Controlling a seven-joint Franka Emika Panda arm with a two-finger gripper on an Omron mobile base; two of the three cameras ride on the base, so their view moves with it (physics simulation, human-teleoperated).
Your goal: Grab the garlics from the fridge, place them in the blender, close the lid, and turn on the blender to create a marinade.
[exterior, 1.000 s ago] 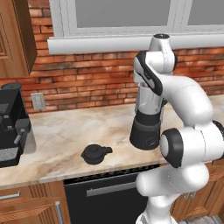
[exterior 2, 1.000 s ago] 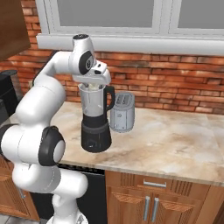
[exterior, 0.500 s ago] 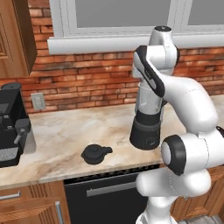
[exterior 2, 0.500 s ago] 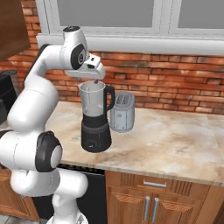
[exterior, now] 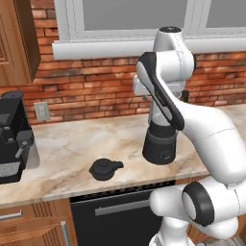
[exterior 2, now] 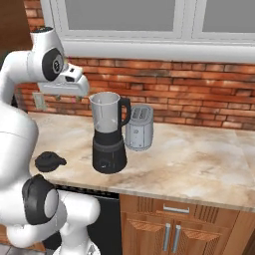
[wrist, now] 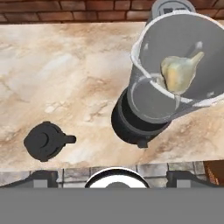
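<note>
A: Where has the garlic [wrist: 179, 72] ended up?

B: Inside the open jar of the blender [exterior 2: 108, 133], which stands on the marble tabletop [exterior 2: 199, 159] just in front of a silver toaster [exterior 2: 139, 128].

A: And the lid [exterior: 104, 168]?

B: It lies flat on the tabletop, well apart from the blender, toward the coffee machine [exterior: 13, 137].

A: What about the hand [exterior 2: 63, 88]?

B: It hangs above the tabletop between lid and blender, holding nothing; whether its fingers are spread or pressed together cannot be told.
</note>
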